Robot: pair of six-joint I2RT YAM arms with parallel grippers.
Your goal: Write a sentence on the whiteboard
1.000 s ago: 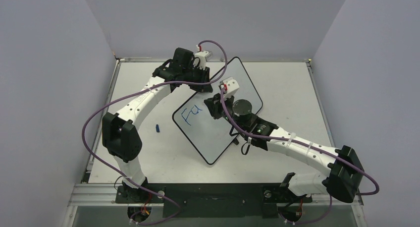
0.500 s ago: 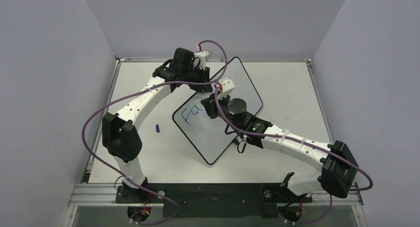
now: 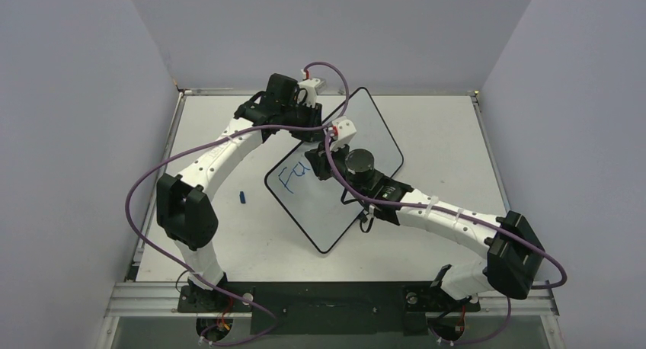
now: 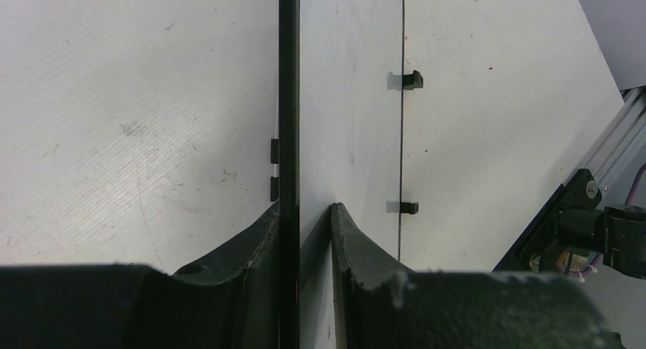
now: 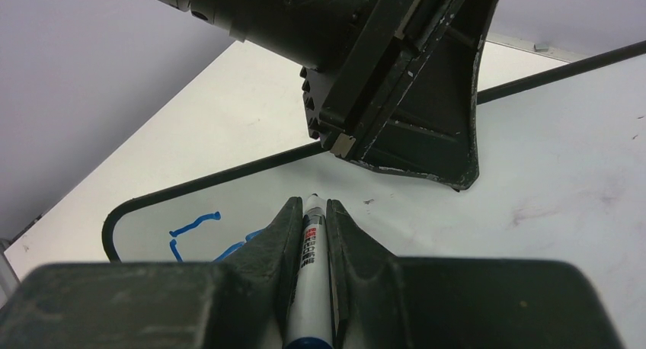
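Observation:
The whiteboard [image 3: 324,212] lies slanted in the middle of the table, white with a thin black frame. My left gripper [image 3: 311,129] is shut on its far edge; in the left wrist view the frame [image 4: 289,97] runs between the fingers of the left gripper [image 4: 305,208]. Blue letters of the sentence [image 3: 292,177], roughly "Fa", sit near the board's left corner. My right gripper [image 3: 320,164] hovers just to the right of them, shut on a white marker [image 5: 309,257] with its tip at the board. The right gripper [image 5: 311,204] covers part of the blue strokes [image 5: 194,225].
A small blue marker cap [image 3: 242,196] lies on the table left of the board. Two black tabs [image 4: 411,79] [image 4: 409,207] stick out from one board edge. Grey walls close in the table on three sides. Purple cables loop from both arms.
The right arm has slid left across the board with the marker, and its elbow has swung left too. The left arm and the board have stayed put.

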